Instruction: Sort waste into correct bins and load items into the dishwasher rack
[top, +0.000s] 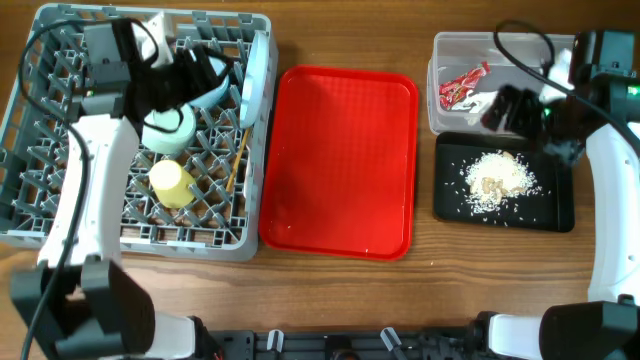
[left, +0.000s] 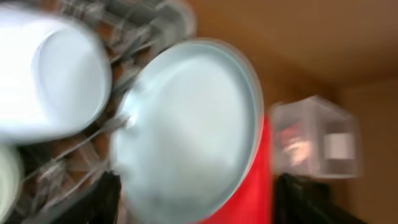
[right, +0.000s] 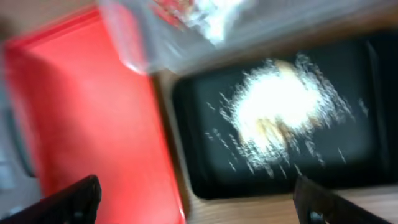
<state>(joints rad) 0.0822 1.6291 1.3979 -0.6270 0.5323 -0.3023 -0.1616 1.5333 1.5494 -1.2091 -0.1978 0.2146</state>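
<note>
Over on the left, the grey rack (top: 30, 170) is filling up. The left gripper (top: 200, 78) hovers above its back rows, its fingers (left: 102, 202) spread wide with nothing in them. Right in front of them the light blue plate (top: 256, 75) stands on edge against the rack's right wall, and the wrist view, though blurred, puts a white plate (left: 50, 74) just beside it. Toward the front of the rack, the pale green bowl (top: 168, 130) sits among the pegs, the yellow cup (top: 170, 183) lies near it, and the chopsticks (top: 238, 160) lean between the pegs by the right wall. Moving to centre, the red tray (top: 340, 150) lies flat on the wooden table (top: 330, 290) just beside the rack. On the right, the clear tub (top: 440, 60) holds the crumpled red-and-white wrapper (top: 463, 86). Just in front of it, the black tray (top: 455, 200) carries a heap of rice scraps (top: 497, 177). The right gripper (top: 505, 108) hangs over the tub's near edge, fingers (right: 74, 199) splayed fully apart and empty.
</note>
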